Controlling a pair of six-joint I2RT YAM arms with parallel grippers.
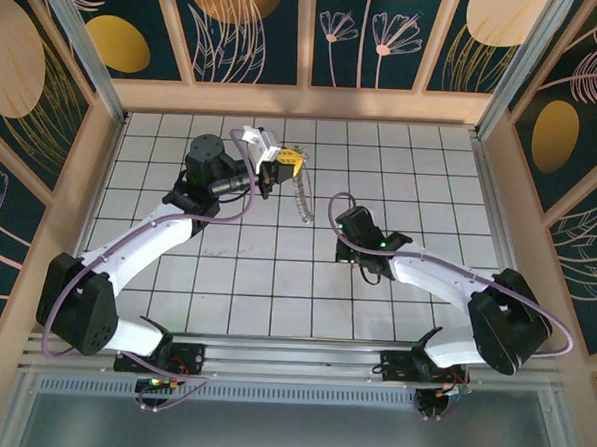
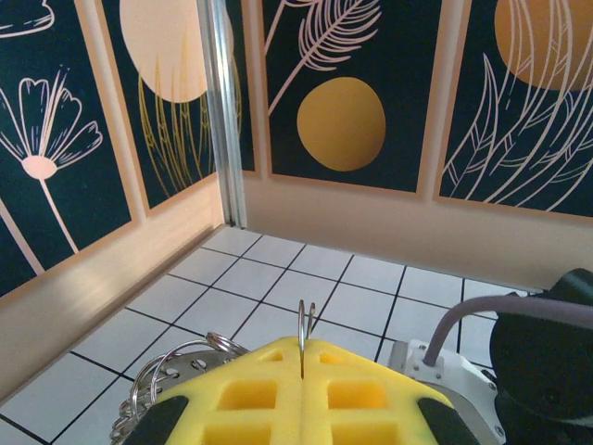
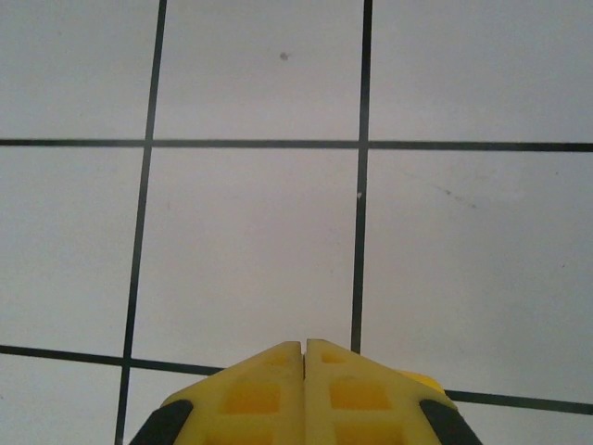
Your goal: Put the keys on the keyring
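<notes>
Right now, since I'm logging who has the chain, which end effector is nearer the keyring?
Left. The left end effector is shut on the keyring, which trails from it; the right end effector is shut over bare tile, apart from it.

You're seeing bright silvery metal on the keyring (image 2: 215, 341) — glossy beaded chain, thin wire rings. Left gripper (image 2: 304, 357) and right gripper (image 3: 304, 350) fingers look like matt yellow plastic, moulded recesses, black trim. Floor tiles (image 3: 250, 241): white, smooth, low sheen — dark grout lines. Corner post (image 2: 220, 111) is brushed aluminium; wall frame (image 2: 371, 218) looks like matt pale wood.
</notes>
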